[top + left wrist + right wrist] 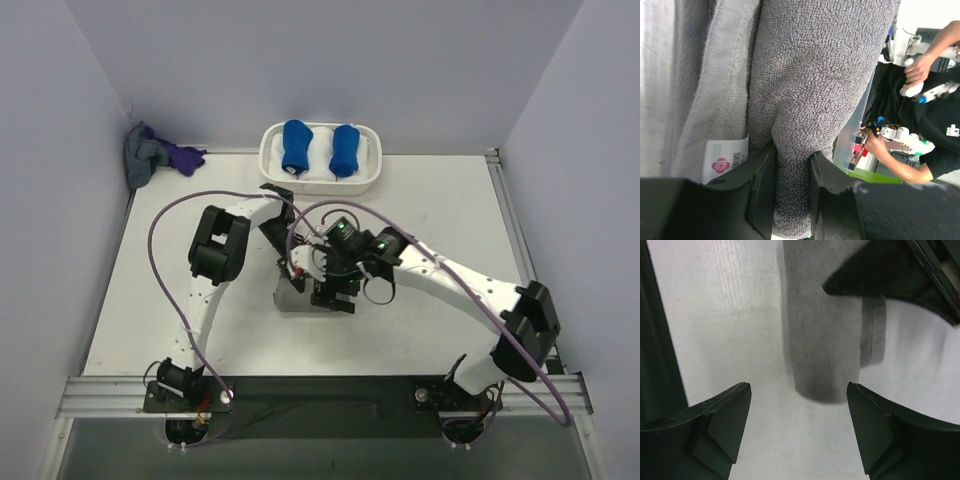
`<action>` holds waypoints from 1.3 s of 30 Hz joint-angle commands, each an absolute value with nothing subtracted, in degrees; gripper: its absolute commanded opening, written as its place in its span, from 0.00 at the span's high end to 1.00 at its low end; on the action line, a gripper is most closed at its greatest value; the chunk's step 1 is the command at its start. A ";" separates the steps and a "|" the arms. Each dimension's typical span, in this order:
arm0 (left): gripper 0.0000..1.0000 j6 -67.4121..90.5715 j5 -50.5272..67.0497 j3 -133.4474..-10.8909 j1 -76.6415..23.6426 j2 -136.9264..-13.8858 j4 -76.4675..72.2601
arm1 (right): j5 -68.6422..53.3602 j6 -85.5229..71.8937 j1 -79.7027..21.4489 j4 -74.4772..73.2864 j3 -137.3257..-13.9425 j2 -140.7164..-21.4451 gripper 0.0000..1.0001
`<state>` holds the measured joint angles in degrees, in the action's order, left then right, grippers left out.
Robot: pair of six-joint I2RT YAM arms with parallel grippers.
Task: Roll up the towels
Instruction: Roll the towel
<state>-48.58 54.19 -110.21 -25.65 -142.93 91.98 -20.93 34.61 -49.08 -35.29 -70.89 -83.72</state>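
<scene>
Towel (810,90): grey terry, looped pile, rolled into thick soft cylinder, hemmed flap outermost; lies at desk (450,200) centre. Left jaws clamped across roll, denting pile. Right jaws apart above roll's end. Advice: firm left pinch, right tucks hem so springy roll can't unwind. Beyond: white basket (320,186), blue rolls (296,147).

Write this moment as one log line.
left gripper: pinching rolled grey terry-cloth towel | right gripper: open, by roll's end | white plastic basket: two blue towel rolls inside
</scene>
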 commanded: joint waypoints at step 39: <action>0.15 -63.12 57.49 -68.61 5.29 -94.16 63.41 | -58.08 27.25 -32.97 -46.40 -94.64 -127.43 0.76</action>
